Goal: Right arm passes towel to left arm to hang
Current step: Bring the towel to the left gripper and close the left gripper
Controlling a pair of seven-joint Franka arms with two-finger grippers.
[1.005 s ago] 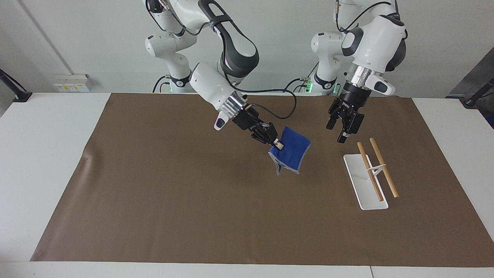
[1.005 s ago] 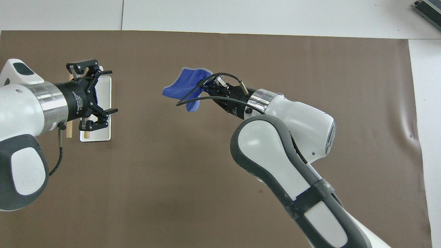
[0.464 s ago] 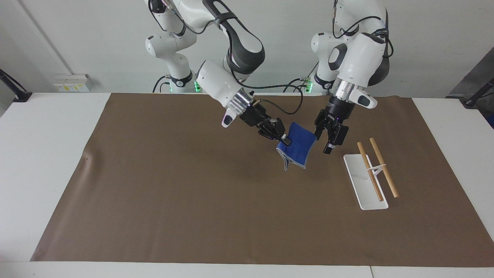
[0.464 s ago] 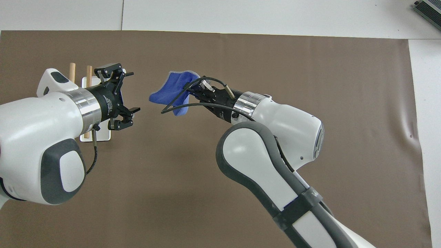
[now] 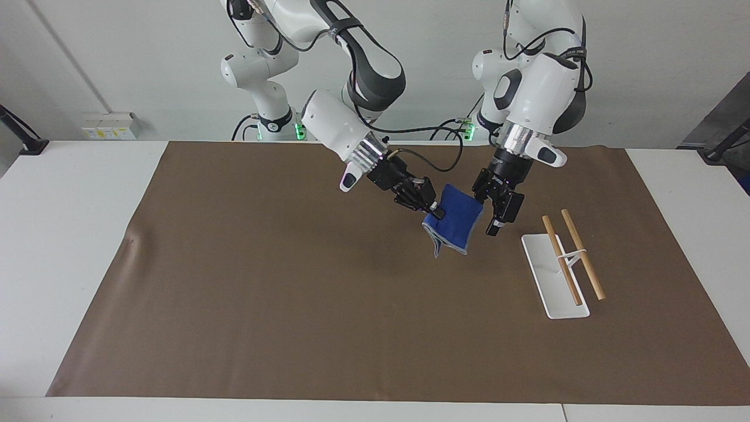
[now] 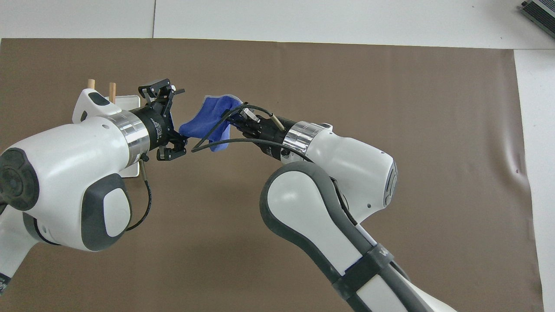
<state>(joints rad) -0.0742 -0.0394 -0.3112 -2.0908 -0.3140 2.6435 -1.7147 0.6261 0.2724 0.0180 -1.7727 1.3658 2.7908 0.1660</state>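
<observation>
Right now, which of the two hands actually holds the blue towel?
The right hand, shut on the blue towel; the left hand is open beside it.

Bright, even, diffuse light leaves only faint soft shadows on the brown mat (image 5: 293,305); both views are sharp.

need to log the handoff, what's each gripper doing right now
Right gripper: shut on the towel, held above the mat.
Left gripper: open, at the towel's edge.
</observation>
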